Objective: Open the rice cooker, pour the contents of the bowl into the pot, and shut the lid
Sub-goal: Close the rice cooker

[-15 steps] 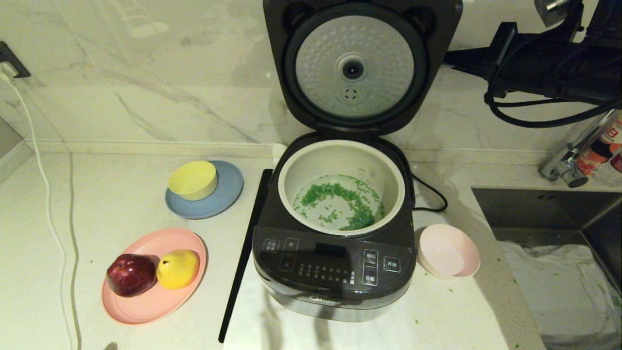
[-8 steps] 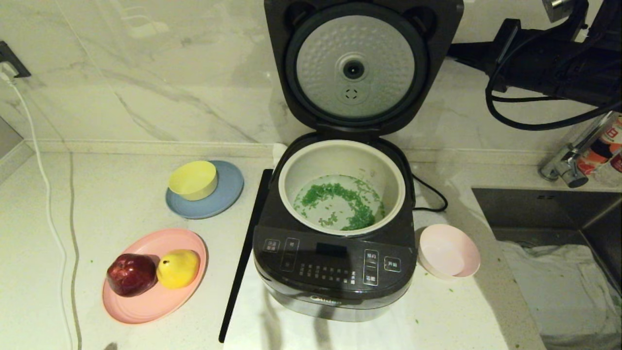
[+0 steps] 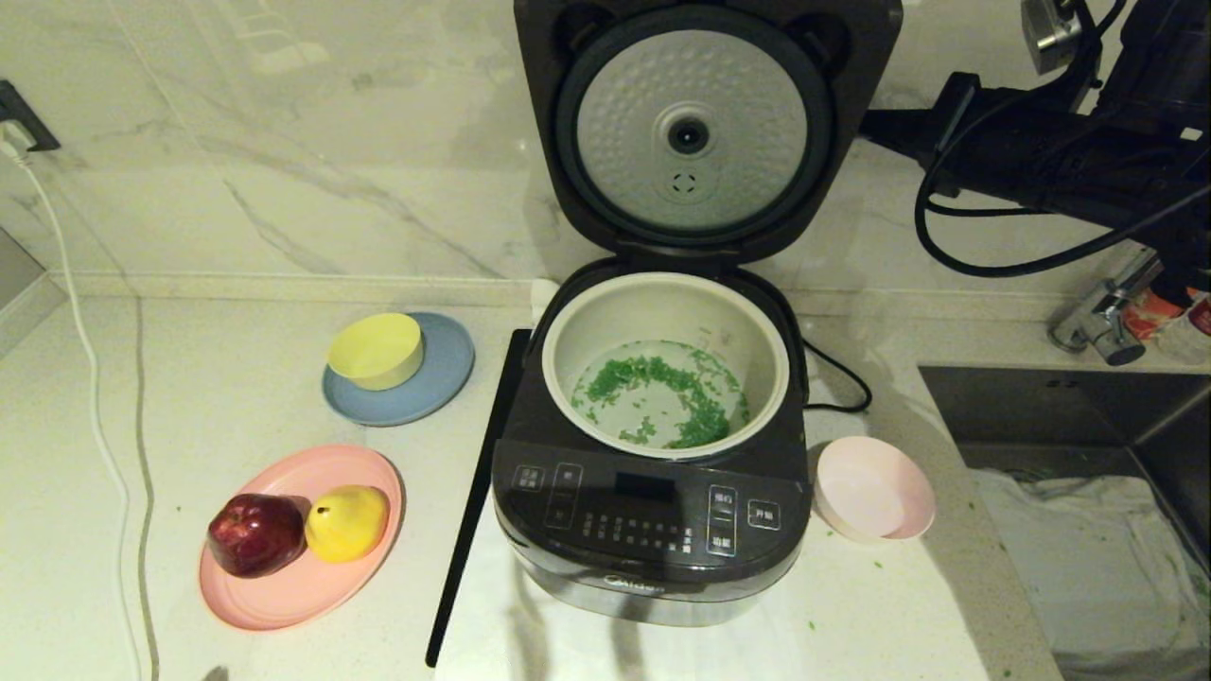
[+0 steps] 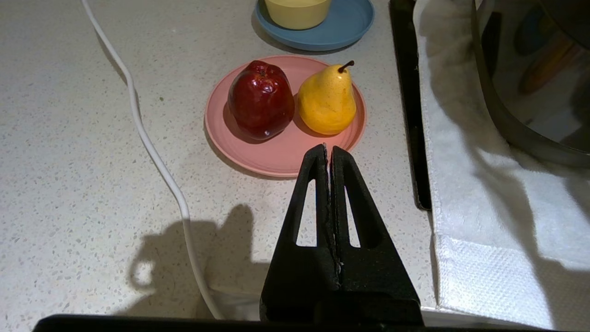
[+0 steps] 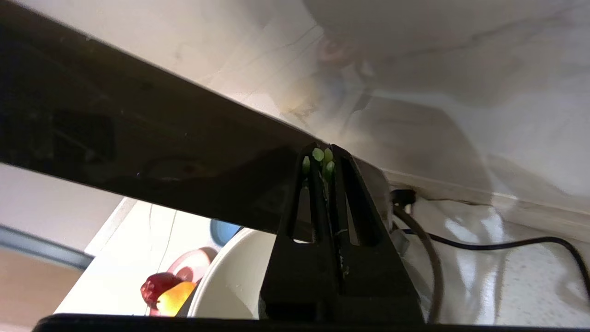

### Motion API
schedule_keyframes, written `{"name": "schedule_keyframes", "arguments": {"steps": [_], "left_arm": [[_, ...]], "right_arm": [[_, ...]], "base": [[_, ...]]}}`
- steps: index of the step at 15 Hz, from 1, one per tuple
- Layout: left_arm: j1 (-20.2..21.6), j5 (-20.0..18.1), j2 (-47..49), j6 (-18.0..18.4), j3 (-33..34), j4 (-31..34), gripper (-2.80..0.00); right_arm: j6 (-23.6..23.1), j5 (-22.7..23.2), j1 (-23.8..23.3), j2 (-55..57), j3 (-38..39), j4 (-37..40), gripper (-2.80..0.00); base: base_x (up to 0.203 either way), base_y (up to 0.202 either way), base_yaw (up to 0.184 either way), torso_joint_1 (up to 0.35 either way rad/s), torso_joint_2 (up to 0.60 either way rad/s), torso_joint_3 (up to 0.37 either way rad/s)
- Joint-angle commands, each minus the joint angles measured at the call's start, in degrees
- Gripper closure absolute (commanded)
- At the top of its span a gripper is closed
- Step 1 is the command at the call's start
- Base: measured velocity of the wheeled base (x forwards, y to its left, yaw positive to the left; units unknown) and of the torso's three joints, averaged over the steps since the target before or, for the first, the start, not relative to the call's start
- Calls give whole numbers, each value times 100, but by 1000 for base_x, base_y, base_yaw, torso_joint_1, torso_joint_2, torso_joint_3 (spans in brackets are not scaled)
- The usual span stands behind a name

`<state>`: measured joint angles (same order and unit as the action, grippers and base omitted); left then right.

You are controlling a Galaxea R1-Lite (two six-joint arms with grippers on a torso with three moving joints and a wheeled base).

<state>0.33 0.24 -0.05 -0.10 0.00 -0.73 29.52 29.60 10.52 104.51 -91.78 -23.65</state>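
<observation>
The rice cooker [image 3: 653,530] stands open on a white cloth, its lid [image 3: 695,132] upright with the dimpled silver plate facing me. Green contents [image 3: 662,388] lie on the bottom of the off-white pot [image 3: 662,303]. The pale pink bowl [image 3: 870,487] sits empty on the counter to the cooker's right. My right arm [image 3: 1041,151] reaches in from the upper right, its tip at the lid's right edge. In the right wrist view the right gripper [image 5: 322,152] is shut, against the back of the lid [image 5: 138,152], with a few green bits stuck to its tips. The left gripper [image 4: 328,150] is shut, well above the counter.
A yellow bowl [image 3: 376,350] sits on a blue plate [image 3: 440,374]. A pink plate [image 3: 284,586] holds a red apple [image 3: 255,534] and a yellow pear [image 3: 347,520]. A white cable [image 3: 95,397] runs down the left. A sink [image 3: 1088,492] and tap [image 3: 1102,322] are on the right.
My right arm has shifted a little left and down, so its wrist is closer to the lid's right edge. The lid, pot and bowl have not moved.
</observation>
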Motion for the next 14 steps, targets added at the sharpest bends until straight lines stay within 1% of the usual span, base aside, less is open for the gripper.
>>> {"name": "schedule_keyframes", "arguments": {"steps": [1,6,8,10,14], "left_arm": [[2,2,5,1,53,2,0],[2,2,5,-8,53,-6,0],[2,2,5,1,53,-6,0],[2,2,5,1,53,0,0],[2,0,5,-4,53,-2,0]], "right_arm": [[27,131,27,68,-5,-51,0],[62,583,64,9,-69,-43,0],[73,649,73,-10,-39,-34,0],[87,885,73,-36,14,-18,0],[89,941,108,-133,71,-43,0]], "base": [[0,0,0,0,0,0],[0,0,0,0,0,0],[0,0,0,0,0,0],[0,0,0,0,0,0],[0,0,0,0,0,0]]}}
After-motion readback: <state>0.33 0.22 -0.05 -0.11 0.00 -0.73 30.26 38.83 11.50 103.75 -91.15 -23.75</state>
